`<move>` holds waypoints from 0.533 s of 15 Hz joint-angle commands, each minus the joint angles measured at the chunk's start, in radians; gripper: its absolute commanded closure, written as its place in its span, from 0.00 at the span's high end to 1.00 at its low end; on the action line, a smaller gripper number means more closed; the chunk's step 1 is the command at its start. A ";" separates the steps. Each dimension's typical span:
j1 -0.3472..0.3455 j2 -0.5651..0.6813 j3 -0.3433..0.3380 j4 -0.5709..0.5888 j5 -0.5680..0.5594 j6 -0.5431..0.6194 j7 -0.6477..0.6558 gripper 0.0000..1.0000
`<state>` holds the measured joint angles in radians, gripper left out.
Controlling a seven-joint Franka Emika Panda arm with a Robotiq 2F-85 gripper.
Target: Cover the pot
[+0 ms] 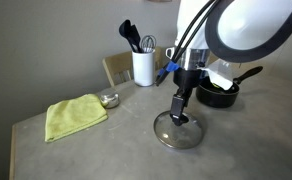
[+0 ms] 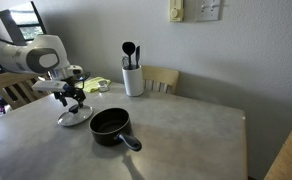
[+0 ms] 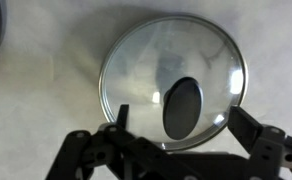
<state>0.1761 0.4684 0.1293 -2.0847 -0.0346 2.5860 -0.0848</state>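
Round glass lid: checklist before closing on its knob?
1. Robotiq gripper open: ok.
2. Black oval knob between the jaws in the wrist view: ok.
3. Round glass lid lying flat on the grey table: ok.
4. Fingers low enough to catch the knob: cannot tell.
5. Small black saucepan uncovered, beside the lid: ok.
6. Table between lid and saucepan free of objects: ok.

Daylight from the window (image 2: 16,18) in an exterior view lays a soft sheen on the table (image 2: 186,125). The arm (image 1: 254,25) near the lens is blown out white and blurred. The wrist view is soft, with glare on the lid (image 3: 136,70).
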 commanded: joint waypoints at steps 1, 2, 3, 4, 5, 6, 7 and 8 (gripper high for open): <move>-0.021 0.035 0.018 0.042 -0.025 -0.016 -0.088 1.00; -0.018 0.042 0.014 0.048 -0.030 -0.017 -0.092 1.00; -0.017 0.049 0.015 0.052 -0.033 -0.016 -0.099 1.00; -0.016 0.057 0.016 0.057 -0.033 -0.015 -0.101 1.00; -0.014 0.065 0.016 0.063 -0.035 -0.016 -0.100 1.00; -0.010 0.074 0.015 0.069 -0.038 -0.017 -0.097 1.00; -0.007 0.082 0.013 0.074 -0.042 -0.018 -0.092 1.00; -0.006 0.087 0.013 0.078 -0.045 -0.019 -0.091 1.00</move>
<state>0.1775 0.5219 0.1330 -2.0419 -0.0616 2.5858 -0.1648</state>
